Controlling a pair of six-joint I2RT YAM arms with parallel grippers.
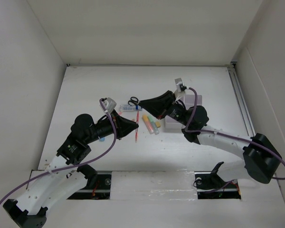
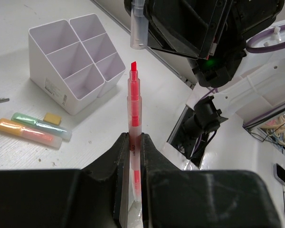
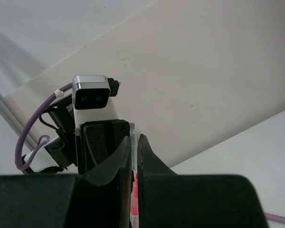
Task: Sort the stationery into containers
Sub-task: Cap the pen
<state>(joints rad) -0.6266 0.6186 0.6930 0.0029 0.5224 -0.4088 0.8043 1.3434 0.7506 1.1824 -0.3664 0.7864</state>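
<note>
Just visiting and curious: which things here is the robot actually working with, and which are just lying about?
Job: red pen in the left gripper; clear cap in the right gripper.
Just about: white organiser; orange highlighter; green highlighter; scissors; blue-capped tube; purple cable; loose wires off to the side.

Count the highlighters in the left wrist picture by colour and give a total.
Red highlighter: 1, uncapped, gripped in the left end effector; the right end effector holds a clear cap
Green highlighter: 1, lying on the table
Orange highlighter: 1, lying beside the green one
Total: 3
</note>
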